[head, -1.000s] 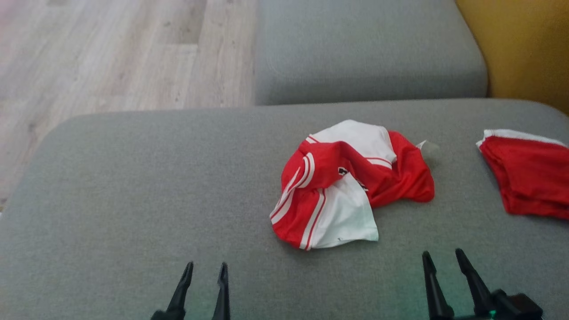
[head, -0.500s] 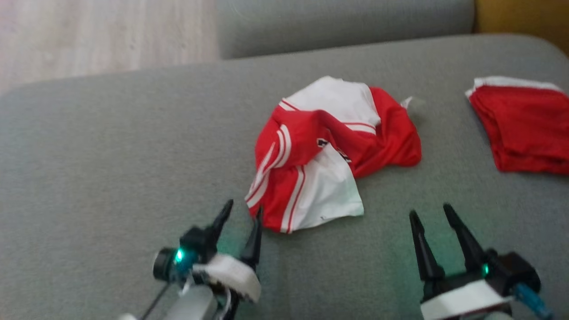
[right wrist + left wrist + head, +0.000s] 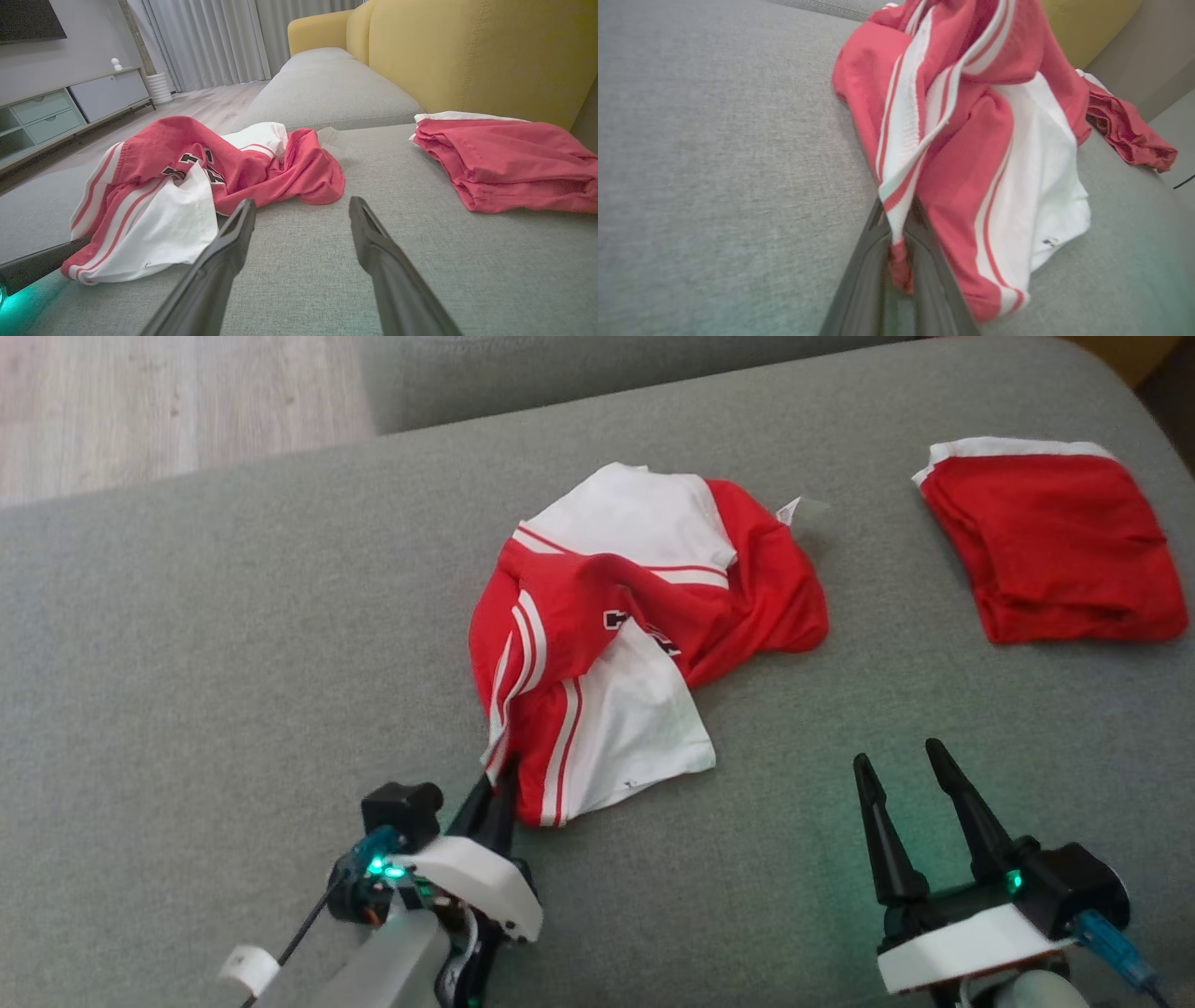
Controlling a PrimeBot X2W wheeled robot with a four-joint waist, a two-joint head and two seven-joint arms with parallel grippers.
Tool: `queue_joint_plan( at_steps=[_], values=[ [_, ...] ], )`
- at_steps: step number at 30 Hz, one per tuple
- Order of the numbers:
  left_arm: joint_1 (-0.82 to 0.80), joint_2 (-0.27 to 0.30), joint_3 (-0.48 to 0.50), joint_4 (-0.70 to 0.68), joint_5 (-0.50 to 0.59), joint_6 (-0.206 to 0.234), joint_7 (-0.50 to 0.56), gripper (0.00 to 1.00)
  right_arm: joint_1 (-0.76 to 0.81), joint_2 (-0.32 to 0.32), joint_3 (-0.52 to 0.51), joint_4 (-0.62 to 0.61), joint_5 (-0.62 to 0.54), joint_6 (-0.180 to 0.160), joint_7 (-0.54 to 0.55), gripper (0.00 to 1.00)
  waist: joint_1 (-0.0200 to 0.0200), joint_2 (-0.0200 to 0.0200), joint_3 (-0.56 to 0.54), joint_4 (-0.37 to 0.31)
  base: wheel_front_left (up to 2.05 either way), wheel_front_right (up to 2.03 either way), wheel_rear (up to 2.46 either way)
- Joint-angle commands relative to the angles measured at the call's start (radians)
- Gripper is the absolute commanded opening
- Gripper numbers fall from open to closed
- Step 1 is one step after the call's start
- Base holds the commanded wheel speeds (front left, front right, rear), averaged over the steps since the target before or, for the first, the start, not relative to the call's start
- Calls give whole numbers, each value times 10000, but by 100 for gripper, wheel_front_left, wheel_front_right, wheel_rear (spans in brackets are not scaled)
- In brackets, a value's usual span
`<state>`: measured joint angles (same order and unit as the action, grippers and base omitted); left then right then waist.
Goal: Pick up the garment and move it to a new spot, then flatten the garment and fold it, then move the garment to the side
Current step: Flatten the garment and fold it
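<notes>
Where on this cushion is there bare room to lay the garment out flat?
The widest bare stretch of the grey cushion lies left of the crumpled garment, out to the cushion's left edge. A narrower strip runs between it and the folded red garment. The right end is crowded.

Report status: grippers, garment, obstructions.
Left gripper shut on striped edge of red-and-white jersey. Right gripper open, empty. Jersey crumpled on grey sofa cushion. Folded red garment apart at right, not in the way.

Soft even daylight is filling every view; green glow is tinting the cushion point(image 3: 803, 896); wrist-view edges are bowing, foreground blurring.
</notes>
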<state>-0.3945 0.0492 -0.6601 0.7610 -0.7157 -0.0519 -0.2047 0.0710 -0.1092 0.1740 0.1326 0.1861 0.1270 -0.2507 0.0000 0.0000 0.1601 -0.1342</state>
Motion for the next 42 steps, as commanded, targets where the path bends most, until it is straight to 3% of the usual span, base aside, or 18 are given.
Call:
queue_joint_plan(
  at_steps=[1, 7, 12, 18, 21, 24, 29, 37, 42],
  values=[
    [-201, 11, 37, -175, -131, -123, -185, 0, -235, -88, 166, -253, -23, 37, -111, 100, 0, 0, -132, -48, 0, 0, 0],
    [-705, 11, -761, -1520, -495, -528, -418, 0, -160, 54, 310, -137, 14, 37, -111, 100, 0, 0, -699, -267, 0, 0, 0],
    [-2314, 11, -1083, -2798, -636, -647, -171, 0, -147, 163, 462, -88, 41, 37, -111, 100, 0, 0, -1063, -621, 0, 0, 0],
    [-5447, 45, -376, -3294, -1065, -740, 282, 0, -184, 233, 594, -11, 82, 37, -111, 100, 0, 0, -1316, -1160, 0, 0, 0],
    [-7445, 253, 292, -2978, -1098, -764, 77, 0, -82, 262, 642, 39, 112, 37, -111, 100, 0, 0, -1560, -1350, 0, 0, 0],
    [-8165, 436, 611, -2404, -1176, -753, 51, 0, 30, 285, 527, 13, 115, 37, -111, 100, 0, 0, -1666, -1284, 0, 0, 0],
    [-7631, 787, 825, -1598, -1403, -645, 55, 0, 133, 348, 333, -56, 120, 37, -111, 100, 0, 0, -1712, -986, 0, 0, 0],
    [-3408, 1905, 1038, -1006, -2325, -552, -33, 0, 374, 441, -10, -225, 46, 37, -111, 100, 0, 0, -1469, -116, 0, 0, 0],
    [-1696, 2605, 1549, -923, -2599, -319, -357, 0, 273, 375, -60, -268, -4, 37, -111, 100, 0, 0, -1097, 228, 0, 0, 0]
  ],
)
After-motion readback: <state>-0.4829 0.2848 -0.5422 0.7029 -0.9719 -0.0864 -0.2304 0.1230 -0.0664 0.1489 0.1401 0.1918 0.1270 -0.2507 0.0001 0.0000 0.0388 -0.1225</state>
